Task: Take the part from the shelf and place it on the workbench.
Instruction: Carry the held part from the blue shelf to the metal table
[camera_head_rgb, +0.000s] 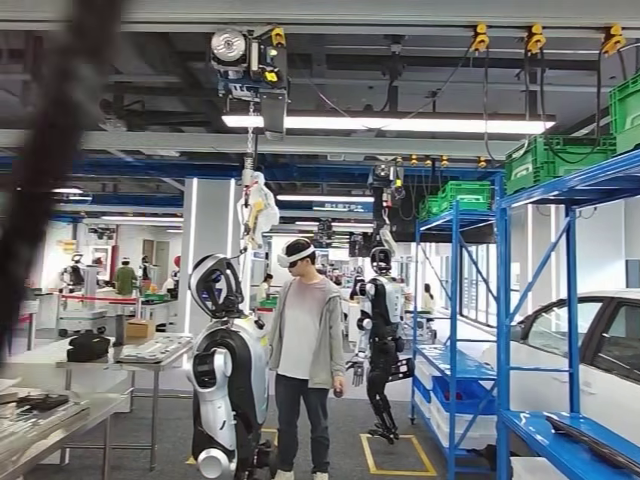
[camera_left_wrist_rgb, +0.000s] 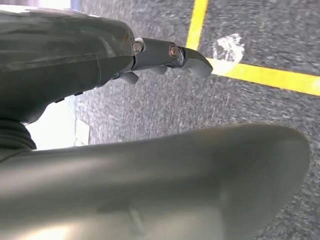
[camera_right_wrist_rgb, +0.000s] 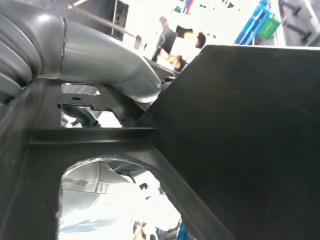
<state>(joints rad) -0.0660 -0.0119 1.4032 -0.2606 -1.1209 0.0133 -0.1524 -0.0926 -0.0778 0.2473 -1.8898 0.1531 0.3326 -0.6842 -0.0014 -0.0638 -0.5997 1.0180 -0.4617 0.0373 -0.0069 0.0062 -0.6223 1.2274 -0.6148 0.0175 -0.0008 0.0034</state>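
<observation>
- Gripping the part (camera_right_wrist_rgb: 241, 145), your right hand (camera_right_wrist_rgb: 109, 65) has its thick grey thumb lying over the edge of this flat black panel with a rounded cut-out; the panel stands close before the wrist camera.
- Your left hand (camera_left_wrist_rgb: 166, 52) holds nothing: dark fingers (camera_left_wrist_rgb: 196, 62) extended and slightly apart above grey floor (camera_left_wrist_rgb: 151, 110) crossed by a yellow line (camera_left_wrist_rgb: 264, 75).
- Head view: blue shelf (camera_head_rgb: 528, 330) at 3 o'clock, bearing green crates (camera_head_rgb: 558, 160); steel workbench (camera_head_rgb: 53, 420) at 8 o'clock.
- At 6 o'clock, a person (camera_head_rgb: 306, 360) stands just beside a white-and-black robot (camera_head_rgb: 226, 380); a second robot (camera_head_rgb: 381, 340) stands near the shelf.
</observation>
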